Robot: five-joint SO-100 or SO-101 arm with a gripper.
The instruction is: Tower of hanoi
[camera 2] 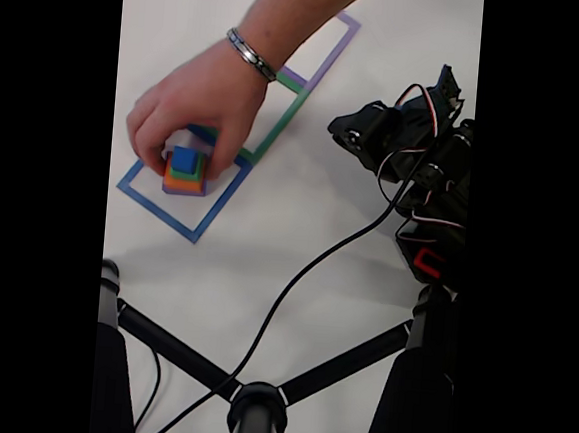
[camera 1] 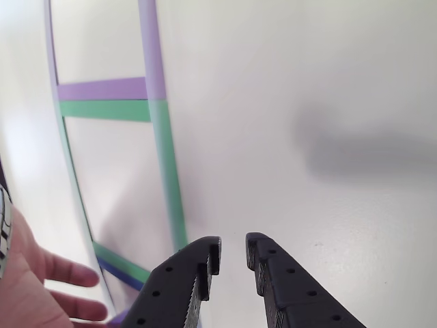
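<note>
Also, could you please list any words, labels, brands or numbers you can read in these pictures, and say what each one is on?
None: no readable text stands on anything here.
The stacked blocks, the tape squares and the table are plain.
The bracelet on the person's hand shows no legible marking.
The arm and the pincer carry no visible label.

Three taped squares (camera 2: 175, 206) in a row, one stack of perhaps four blocks (camera 2: 184, 171) (partly hand-covered).

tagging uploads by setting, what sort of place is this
Likely a hobby or lab tabletop: a white table with taped squares, a small robot arm with loose wiring, and a tripod.
</note>
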